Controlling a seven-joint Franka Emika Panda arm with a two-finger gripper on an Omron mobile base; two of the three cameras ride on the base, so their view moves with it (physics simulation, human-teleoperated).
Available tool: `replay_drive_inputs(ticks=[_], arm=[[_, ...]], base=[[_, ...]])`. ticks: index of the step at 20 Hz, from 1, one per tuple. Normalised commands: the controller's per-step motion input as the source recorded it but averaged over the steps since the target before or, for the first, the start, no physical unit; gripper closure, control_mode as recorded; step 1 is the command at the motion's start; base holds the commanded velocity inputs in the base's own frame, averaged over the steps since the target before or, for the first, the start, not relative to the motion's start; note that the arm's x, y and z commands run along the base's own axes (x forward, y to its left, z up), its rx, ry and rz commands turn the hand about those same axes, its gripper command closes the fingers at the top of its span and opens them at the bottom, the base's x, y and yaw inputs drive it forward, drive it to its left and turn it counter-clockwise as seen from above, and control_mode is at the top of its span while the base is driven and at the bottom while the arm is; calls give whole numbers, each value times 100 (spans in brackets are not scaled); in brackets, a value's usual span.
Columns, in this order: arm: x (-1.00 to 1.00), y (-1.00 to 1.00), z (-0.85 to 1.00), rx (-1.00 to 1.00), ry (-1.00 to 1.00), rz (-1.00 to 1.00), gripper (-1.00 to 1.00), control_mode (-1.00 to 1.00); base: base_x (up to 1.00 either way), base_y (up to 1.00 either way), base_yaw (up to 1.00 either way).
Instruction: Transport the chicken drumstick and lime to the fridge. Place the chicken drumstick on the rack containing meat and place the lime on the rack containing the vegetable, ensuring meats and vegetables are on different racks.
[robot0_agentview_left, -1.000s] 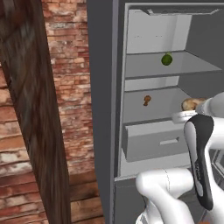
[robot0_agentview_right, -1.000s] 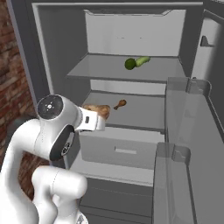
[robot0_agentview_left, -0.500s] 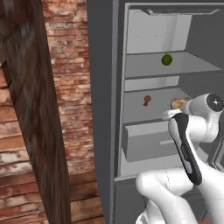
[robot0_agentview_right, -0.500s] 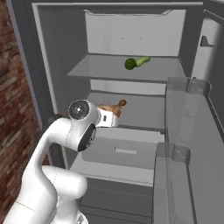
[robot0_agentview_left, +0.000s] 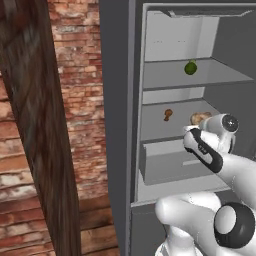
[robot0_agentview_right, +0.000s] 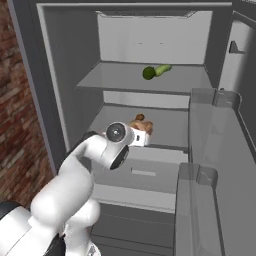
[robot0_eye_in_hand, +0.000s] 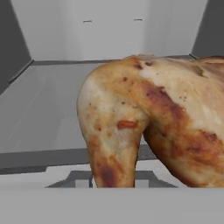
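Observation:
The golden-brown chicken drumstick (robot0_eye_in_hand: 153, 118) looms large in the hand view, just above the front edge of the rack containing meat (robot0_eye_in_hand: 48, 113). My gripper (robot0_agentview_left: 206, 120) is shut on the drumstick (robot0_agentview_left: 198, 118), its fingers showing on either side of the leg end. In the right base view the drumstick (robot0_agentview_right: 144, 128) hangs close in front of the small orange-brown meat (robot0_agentview_right: 140, 118), which lies on that lower shelf (robot0_agentview_right: 172, 127). The dark green lime (robot0_agentview_right: 148, 73) rests on the rack containing the vegetable (robot0_agentview_right: 112, 77), touching a long green vegetable (robot0_agentview_right: 163, 69). The fridge (robot0_agentview_left: 117, 100) stands open.
A white drawer (robot0_agentview_right: 145, 172) sits under the lower shelf. The open door's clear racks (robot0_agentview_right: 215, 150) stand close on the right. A brick wall (robot0_agentview_left: 75, 75) and a dark wooden post (robot0_agentview_left: 35, 125) are to the left of the fridge.
The arm has swung forward and carried the drumstick deeper into the fridge, toward the small meat bit on the lower shelf. The lime and the vegetable have not moved.

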Motion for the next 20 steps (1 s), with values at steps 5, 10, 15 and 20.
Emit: replay_drive_inputs(ticks=[5,10,15,20], arm=[[74,-26,-3,0,4,0,100,-100],[58,-30,-4,0,9,0,100,-100],[50,-43,-21,0,8,0,100,-100],[38,-33,-35,0,8,0,100,-100]], base=[[0,0,0],[0,0,0],[0,0,0],[0,0,0]])
